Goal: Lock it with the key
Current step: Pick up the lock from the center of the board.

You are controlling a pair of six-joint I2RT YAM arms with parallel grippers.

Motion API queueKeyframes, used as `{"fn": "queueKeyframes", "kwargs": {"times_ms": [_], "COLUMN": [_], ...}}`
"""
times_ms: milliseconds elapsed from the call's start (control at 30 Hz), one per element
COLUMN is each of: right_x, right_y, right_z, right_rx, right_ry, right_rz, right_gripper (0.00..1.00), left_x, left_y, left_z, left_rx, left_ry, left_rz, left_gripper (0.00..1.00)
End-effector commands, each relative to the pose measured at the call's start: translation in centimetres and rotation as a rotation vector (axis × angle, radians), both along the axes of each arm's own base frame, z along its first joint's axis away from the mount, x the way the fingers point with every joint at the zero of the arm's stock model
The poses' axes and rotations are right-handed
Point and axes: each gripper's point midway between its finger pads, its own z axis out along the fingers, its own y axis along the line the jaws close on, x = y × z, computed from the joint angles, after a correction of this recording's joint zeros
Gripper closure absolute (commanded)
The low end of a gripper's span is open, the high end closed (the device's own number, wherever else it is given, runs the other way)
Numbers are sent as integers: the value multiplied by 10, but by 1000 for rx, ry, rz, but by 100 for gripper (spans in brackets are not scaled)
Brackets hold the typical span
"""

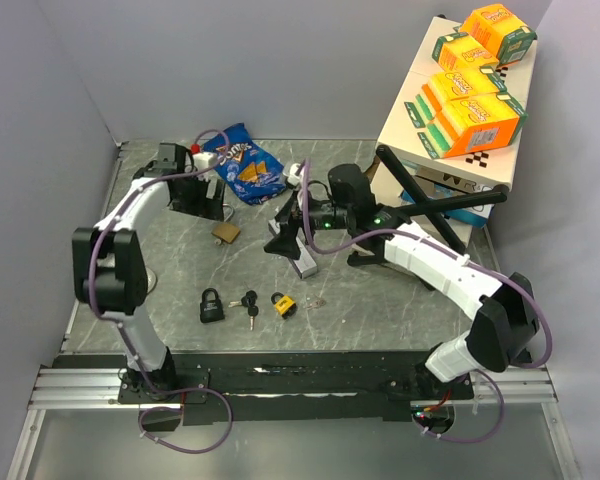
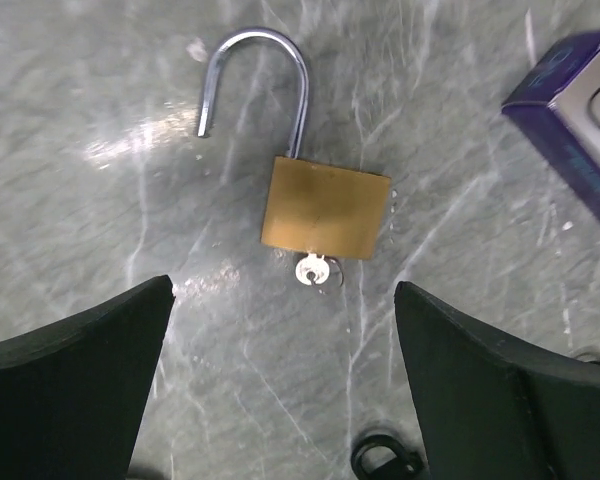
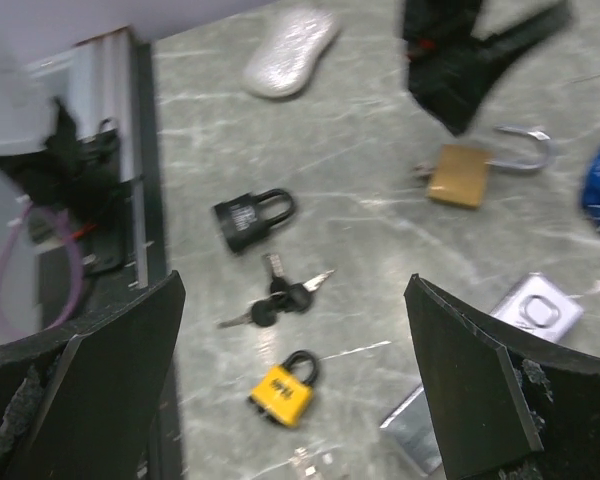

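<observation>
Spread wide: left claw (image 2: pixel 283 290) near brass padlock (image 2: pixel 326 208), shackle (image 2: pixel 255 70) unlatched, key (image 2: pixel 313 270) inserted; right claw (image 3: pixel 295 282) likewise; yellow padlock (image 3: pixel 280 392) label unreadable.

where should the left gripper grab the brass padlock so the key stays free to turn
Take the brass padlock by its body, across the two plain side edges, with the left gripper coming straight down from above. It lies flat; the open shackle takes the top edge and the key sticks out of the bottom, so only the sides are free.
</observation>
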Motion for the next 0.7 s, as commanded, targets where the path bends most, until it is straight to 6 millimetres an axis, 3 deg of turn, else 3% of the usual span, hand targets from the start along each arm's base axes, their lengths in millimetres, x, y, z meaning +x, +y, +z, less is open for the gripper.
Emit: {"fn": "queueKeyframes", "kwargs": {"times_ms": [0, 167, 433, 667], "right_x": [-18, -13, -8, 5], "right_y": [4, 10, 7, 3], "right_z": [8, -6, -14, -16], "right_rx": [-36, -87, -92, -103], "right_ry": [98, 216, 235, 308], "right_rz": [120, 120, 87, -39], "right_gripper": [0, 0, 0, 0], "left_x": [8, 13, 18, 14], "left_y": [-15, -22, -43, -40], "left_z": [-4, -30, -58, -81], "left_rx": [4, 15, 64, 91], "left_ry": [11, 68, 97, 143], "left_rz": [-124, -127, -160, -126], "left_gripper": [2, 2, 4, 8]}}
